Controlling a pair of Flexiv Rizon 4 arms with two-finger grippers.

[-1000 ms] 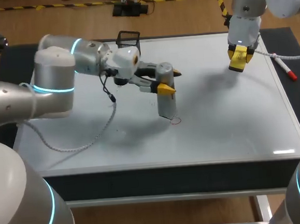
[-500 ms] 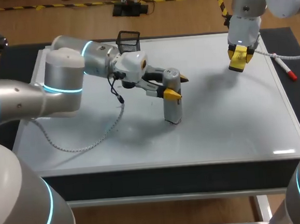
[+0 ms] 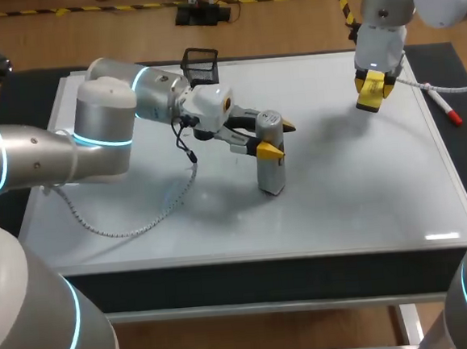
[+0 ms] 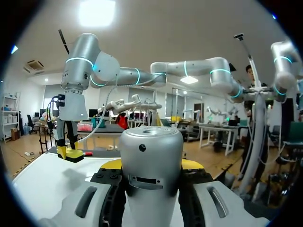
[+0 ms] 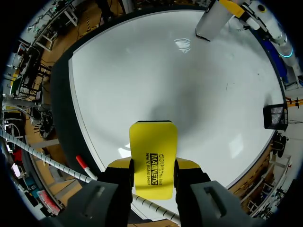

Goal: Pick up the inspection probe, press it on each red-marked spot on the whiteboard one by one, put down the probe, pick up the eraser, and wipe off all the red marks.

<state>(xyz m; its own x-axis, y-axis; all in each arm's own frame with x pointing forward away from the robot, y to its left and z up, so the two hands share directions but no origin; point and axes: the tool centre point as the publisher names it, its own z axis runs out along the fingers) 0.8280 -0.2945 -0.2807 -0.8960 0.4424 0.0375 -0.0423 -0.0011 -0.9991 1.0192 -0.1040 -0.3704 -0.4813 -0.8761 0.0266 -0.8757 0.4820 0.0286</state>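
Observation:
The grey cylindrical probe (image 3: 269,168) stands nearly upright with its lower end on the whiteboard (image 3: 357,197), a little right of the board's middle. My left gripper (image 3: 277,137) is shut on the probe's top, its yellow tips on either side. In the left wrist view the probe (image 4: 150,175) fills the space between the fingers. No red mark shows on the board around the probe. My right gripper (image 3: 371,92) hangs above the board's far right part, shut on the yellow eraser (image 3: 371,88). That eraser (image 5: 153,158) juts out ahead of the right fingers.
A black mesh basket (image 3: 200,61) stands at the board's far edge. A red-capped marker pen (image 3: 443,108) lies along the right rim. The left arm's loose cable (image 3: 140,218) trails over the board's left part. The board's near right area is bare.
My left gripper has carried the probe a little to the right and set it more upright, onto a small mark that showed beside its tip before. The right arm has kept still.

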